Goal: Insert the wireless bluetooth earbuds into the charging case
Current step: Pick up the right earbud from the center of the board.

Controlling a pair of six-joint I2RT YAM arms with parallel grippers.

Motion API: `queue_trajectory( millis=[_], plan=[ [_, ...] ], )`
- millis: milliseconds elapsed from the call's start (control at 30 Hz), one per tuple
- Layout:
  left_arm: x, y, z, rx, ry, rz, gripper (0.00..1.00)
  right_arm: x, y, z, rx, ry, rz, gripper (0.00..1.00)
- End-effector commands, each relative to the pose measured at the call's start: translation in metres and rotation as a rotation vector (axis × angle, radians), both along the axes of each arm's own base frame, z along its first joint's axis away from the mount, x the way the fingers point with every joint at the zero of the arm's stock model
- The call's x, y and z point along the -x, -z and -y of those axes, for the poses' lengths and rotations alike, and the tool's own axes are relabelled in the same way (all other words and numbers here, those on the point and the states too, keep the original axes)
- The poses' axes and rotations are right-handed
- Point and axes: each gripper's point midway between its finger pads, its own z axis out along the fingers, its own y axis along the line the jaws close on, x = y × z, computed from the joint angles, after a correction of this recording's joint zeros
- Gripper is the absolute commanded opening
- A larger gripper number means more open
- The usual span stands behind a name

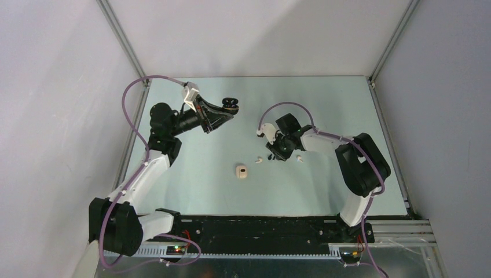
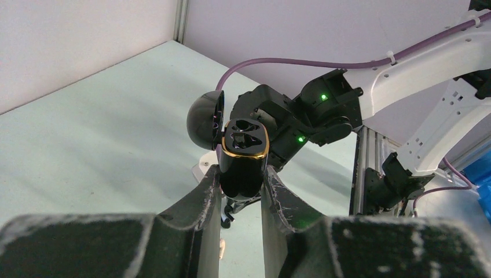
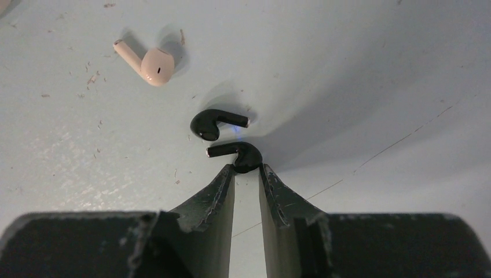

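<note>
My left gripper (image 2: 241, 175) is shut on a black charging case (image 2: 244, 152) with a gold rim, held up in the air. Its domed lid (image 2: 204, 119) is swung open to the left and two empty sockets show. In the top view the case (image 1: 230, 104) is at the back left. My right gripper (image 3: 246, 169) is low over the table, its tips shut on the head of a black earbud (image 3: 238, 154). A second black earbud (image 3: 212, 123) lies just beyond it. In the top view the right gripper (image 1: 277, 152) is right of centre.
A cream earbud (image 3: 151, 62) lies on the table to the far left of the right gripper's tips. In the top view, cream earbuds (image 1: 260, 158) (image 1: 300, 157) lie either side of the right gripper. A cream case (image 1: 242, 172) sits mid-table. Enclosure walls surround the table.
</note>
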Motion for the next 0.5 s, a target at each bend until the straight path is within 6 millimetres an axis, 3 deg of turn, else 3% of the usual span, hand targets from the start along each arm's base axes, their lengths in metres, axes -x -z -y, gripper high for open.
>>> queue_trajectory(
  millis=[0,133,467],
  plan=[
    [-0.0019,-0.0067,-0.0033,0.002,-0.02,0.049,0.0,-0.0075,0.0047,-0.0016,0.029,-0.032,0.013,0.27],
    [-0.0021,-0.0068,-0.0035,0.002,-0.022,0.05,0.0,0.0007,0.0031,-0.0039,0.013,-0.108,-0.005,0.31],
    [-0.0023,-0.0068,-0.0032,0.001,-0.019,0.049,0.0,-0.0072,0.0018,-0.0075,0.002,-0.242,0.058,0.34]
  ],
)
